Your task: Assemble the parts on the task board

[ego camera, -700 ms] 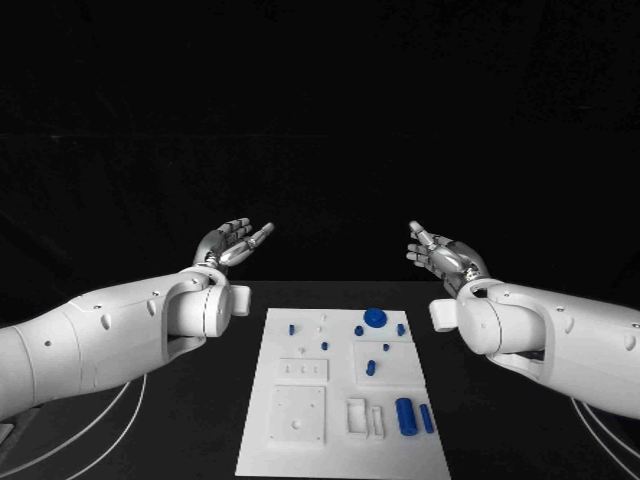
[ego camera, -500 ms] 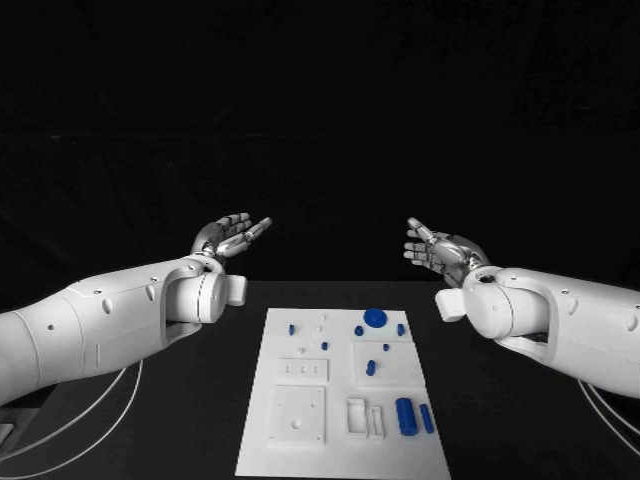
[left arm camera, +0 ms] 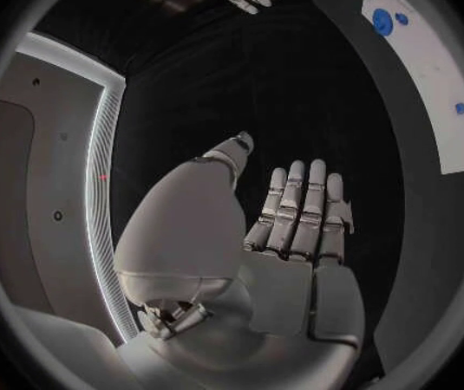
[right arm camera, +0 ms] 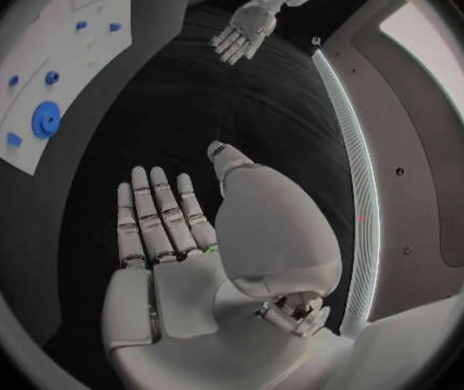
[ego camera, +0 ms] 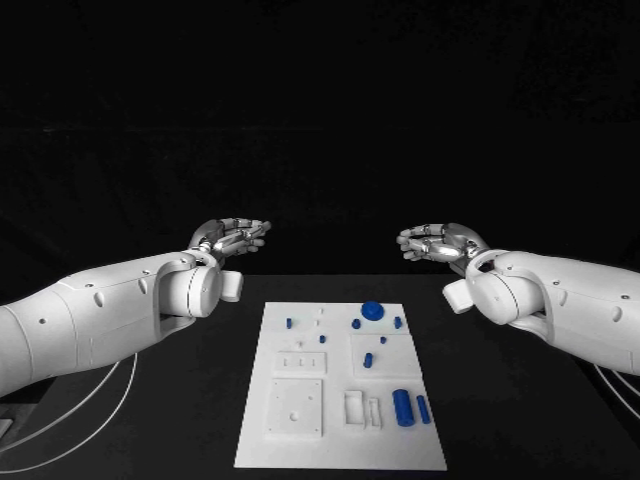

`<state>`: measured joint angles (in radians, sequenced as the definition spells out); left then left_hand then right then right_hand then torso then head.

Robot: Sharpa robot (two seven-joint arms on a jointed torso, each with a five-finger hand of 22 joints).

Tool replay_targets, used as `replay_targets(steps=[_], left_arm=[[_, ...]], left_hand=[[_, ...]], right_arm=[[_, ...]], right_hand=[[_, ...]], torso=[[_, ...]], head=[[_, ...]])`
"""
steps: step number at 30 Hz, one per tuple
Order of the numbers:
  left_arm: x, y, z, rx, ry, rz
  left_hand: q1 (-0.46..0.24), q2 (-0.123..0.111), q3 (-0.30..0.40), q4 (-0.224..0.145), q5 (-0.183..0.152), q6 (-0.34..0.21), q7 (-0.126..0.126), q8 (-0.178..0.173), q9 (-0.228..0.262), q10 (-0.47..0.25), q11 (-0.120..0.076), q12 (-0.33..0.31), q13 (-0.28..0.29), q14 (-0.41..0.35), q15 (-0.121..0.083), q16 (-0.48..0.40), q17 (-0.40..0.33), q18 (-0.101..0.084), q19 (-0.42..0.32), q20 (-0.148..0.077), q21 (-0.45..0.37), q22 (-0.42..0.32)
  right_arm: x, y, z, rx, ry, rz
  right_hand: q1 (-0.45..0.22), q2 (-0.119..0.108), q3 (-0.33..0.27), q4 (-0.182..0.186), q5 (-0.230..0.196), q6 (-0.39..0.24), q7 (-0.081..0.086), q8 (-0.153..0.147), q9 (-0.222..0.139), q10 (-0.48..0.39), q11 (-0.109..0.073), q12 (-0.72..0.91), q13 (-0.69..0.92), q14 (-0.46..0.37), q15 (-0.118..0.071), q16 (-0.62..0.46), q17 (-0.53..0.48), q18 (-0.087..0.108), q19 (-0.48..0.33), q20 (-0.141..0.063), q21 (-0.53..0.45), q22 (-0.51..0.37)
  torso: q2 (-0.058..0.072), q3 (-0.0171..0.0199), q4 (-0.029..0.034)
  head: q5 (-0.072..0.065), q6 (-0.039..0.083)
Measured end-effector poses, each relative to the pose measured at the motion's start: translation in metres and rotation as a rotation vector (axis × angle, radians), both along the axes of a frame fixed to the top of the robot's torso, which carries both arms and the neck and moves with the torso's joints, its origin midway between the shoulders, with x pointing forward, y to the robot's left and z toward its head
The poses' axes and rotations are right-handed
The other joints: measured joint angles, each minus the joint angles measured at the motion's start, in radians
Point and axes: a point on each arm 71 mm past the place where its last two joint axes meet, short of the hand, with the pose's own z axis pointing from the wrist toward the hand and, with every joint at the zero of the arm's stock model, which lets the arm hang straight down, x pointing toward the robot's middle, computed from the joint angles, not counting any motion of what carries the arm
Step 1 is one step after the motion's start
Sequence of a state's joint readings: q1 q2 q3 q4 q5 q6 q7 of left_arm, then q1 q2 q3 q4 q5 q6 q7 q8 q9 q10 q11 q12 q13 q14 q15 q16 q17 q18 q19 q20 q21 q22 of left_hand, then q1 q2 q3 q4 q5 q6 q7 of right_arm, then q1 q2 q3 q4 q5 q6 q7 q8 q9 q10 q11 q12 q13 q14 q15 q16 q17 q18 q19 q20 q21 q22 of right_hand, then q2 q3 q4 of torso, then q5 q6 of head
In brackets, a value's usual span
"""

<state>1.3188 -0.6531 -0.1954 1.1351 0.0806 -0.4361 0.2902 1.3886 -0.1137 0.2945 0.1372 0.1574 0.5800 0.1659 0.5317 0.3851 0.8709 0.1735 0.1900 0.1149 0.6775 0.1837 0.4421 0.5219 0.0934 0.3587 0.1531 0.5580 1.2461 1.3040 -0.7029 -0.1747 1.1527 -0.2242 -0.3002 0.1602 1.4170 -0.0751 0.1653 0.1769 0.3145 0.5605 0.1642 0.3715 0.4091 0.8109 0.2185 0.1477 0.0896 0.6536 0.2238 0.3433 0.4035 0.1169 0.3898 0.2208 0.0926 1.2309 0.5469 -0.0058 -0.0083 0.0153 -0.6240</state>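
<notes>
The left hand [ego camera: 229, 240] is raised above the far left of the black table [ego camera: 508, 400], its fingers [left arm camera: 297, 208] extended side by side and nothing held in them; the same flat, empty palm is seen in the left wrist view. The right hand [ego camera: 438, 243] is raised opposite it on the far right, its fingers [right arm camera: 158, 212] likewise stretched out and empty. The white task board [ego camera: 306, 450] is laid on the table between the two arms, below and nearer than both sets of fingertips and well apart from them. A round blue disc [ego camera: 372, 309] and several small blue parts [ego camera: 369, 359] are seen at the board's far end, closest to the fingers, while a blue cylinder [ego camera: 402, 407] and a thinner blue pin [ego camera: 423, 408] are laid side by side at its near right.
</notes>
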Motion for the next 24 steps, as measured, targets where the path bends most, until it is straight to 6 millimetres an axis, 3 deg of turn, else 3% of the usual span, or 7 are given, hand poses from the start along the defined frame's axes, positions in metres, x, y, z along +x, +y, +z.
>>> replay_targets(steps=[4, 10, 14, 18, 20, 22, 24], left_arm=[[-0.006, -0.001, 0.000, -0.009, 0.004, -0.030], [-0.020, -0.003, 0.003, -0.029, -0.008, -0.081], [-0.029, -0.003, 0.006, -0.043, -0.021, -0.112], [-0.039, -0.006, 0.010, -0.054, -0.032, -0.150], [-0.043, -0.008, 0.012, -0.058, -0.038, -0.167], [-0.046, -0.010, 0.014, -0.062, -0.043, -0.187], [-0.048, -0.012, 0.015, -0.065, -0.048, -0.202]], left_hand=[[0.043, 0.016, 0.065, -0.066, -0.023, 0.131, 0.015, -0.006, -0.013, 0.133, -0.013, 0.031, 0.003, 0.156, -0.034, 0.023, -0.014, 0.030, 0.151, -0.027, 0.026, -0.042], [0.002, 0.047, 0.136, -0.192, -0.014, 0.200, 0.002, -0.049, -0.031, 0.243, -0.048, 0.028, -0.006, 0.280, -0.079, 0.038, -0.016, 0.031, 0.279, -0.064, 0.069, -0.065], [-0.103, 0.047, 0.261, -0.350, 0.006, 0.228, 0.003, -0.081, -0.035, 0.277, -0.050, -0.001, -0.020, 0.319, -0.090, 0.031, -0.010, 0.027, 0.321, -0.093, 0.093, -0.082], [-0.142, 0.037, 0.311, -0.414, 0.013, 0.228, 0.003, -0.091, -0.032, 0.280, -0.047, -0.016, -0.026, 0.325, -0.096, 0.031, -0.003, 0.014, 0.337, -0.108, 0.111, -0.082], [-0.154, 0.025, 0.317, -0.420, 0.013, 0.228, 0.003, -0.094, -0.030, 0.280, -0.047, -0.019, -0.027, 0.325, -0.096, 0.031, 0.000, 0.014, 0.337, -0.108, 0.112, -0.082], [-0.163, 0.016, 0.317, -0.420, 0.013, 0.228, 0.003, -0.097, -0.030, 0.280, -0.047, -0.026, -0.028, 0.325, -0.096, 0.031, 0.001, 0.012, 0.340, -0.113, 0.117, -0.082], [-0.171, 0.008, 0.317, -0.420, 0.006, 0.228, 0.003, -0.099, -0.029, 0.280, -0.047, -0.027, -0.030, 0.325, -0.096, 0.026, 0.002, 0.007, 0.335, -0.118, 0.120, -0.082]], right_arm=[[0.001, -0.001, 0.001, -0.120, -0.059, 0.038], [0.000, 0.004, 0.004, -0.329, -0.170, 0.130], [-0.003, 0.013, 0.007, -0.465, -0.251, 0.210], [-0.008, 0.026, 0.008, -0.603, -0.326, 0.296], [-0.010, 0.032, 0.007, -0.659, -0.353, 0.327], [-0.011, 0.039, 0.007, -0.722, -0.381, 0.358], [-0.012, 0.044, 0.007, -0.773, -0.400, 0.380]], right_hand=[[0.019, -0.019, 0.094, -0.052, -0.025, 0.088, 0.013, 0.011, -0.007, 0.088, -0.022, 0.027, 0.000, 0.099, -0.029, 0.029, 0.014, 0.039, 0.107, 0.000, 0.006, 0.005], [-0.073, -0.035, 0.254, -0.209, -0.040, 0.203, 0.026, 0.014, -0.017, 0.198, -0.051, 0.045, -0.010, 0.277, -0.097, 0.081, 0.059, 0.092, 0.291, -0.005, 0.041, 0.004], [-0.139, -0.037, 0.342, -0.309, -0.005, 0.257, 0.017, 0.020, -0.017, 0.254, -0.073, 0.045, -0.013, 0.413, -0.147, 0.139, 0.109, 0.108, 0.436, -0.031, 0.095, 0.019], [-0.181, -0.049, 0.409, -0.386, 0.081, 0.291, 0.005, 0.020, -0.017, 0.294, -0.097, 0.045, -0.014, 0.553, -0.189, 0.241, 0.185, 0.124, 0.601, -0.085, 0.178, 0.051], [-0.222, -0.080, 0.434, -0.458, 0.116, 0.323, 0.000, 0.013, -0.016, 0.333, -0.119, 0.018, -0.017, 0.721, -0.237, 0.501, 0.365, 0.121, 0.839, -0.185, 0.361, 0.074], [-0.226, -0.084, 0.422, -0.471, 0.097, 0.323, 0.000, 0.008, -0.016, 0.335, -0.120, 0.003, -0.017, 0.736, -0.242, 0.591, 0.423, 0.118, 0.884, -0.214, 0.423, 0.077], [-0.230, -0.088, 0.404, -0.472, 0.080, 0.323, 0.000, 0.003, -0.016, 0.335, -0.120, -0.009, -0.017, 0.734, -0.241, 0.647, 0.457, 0.114, 0.893, -0.223, 0.464, 0.077]], torso=[[0.001, 0.0000, 0.0000], [0.007, 0.0006, -0.0010], [0.018, 0.0025, -0.0011], [0.031, 0.0047, 0.0007], [0.038, 0.0057, 0.0026], [0.044, 0.0069, 0.0047], [0.053, 0.0079, 0.0078]], head=[[0.000, -0.001], [0.002, 0.001], [0.002, 0.007], [-0.002, 0.013], [-0.004, 0.016], [-0.005, 0.019], [-0.007, 0.021]])
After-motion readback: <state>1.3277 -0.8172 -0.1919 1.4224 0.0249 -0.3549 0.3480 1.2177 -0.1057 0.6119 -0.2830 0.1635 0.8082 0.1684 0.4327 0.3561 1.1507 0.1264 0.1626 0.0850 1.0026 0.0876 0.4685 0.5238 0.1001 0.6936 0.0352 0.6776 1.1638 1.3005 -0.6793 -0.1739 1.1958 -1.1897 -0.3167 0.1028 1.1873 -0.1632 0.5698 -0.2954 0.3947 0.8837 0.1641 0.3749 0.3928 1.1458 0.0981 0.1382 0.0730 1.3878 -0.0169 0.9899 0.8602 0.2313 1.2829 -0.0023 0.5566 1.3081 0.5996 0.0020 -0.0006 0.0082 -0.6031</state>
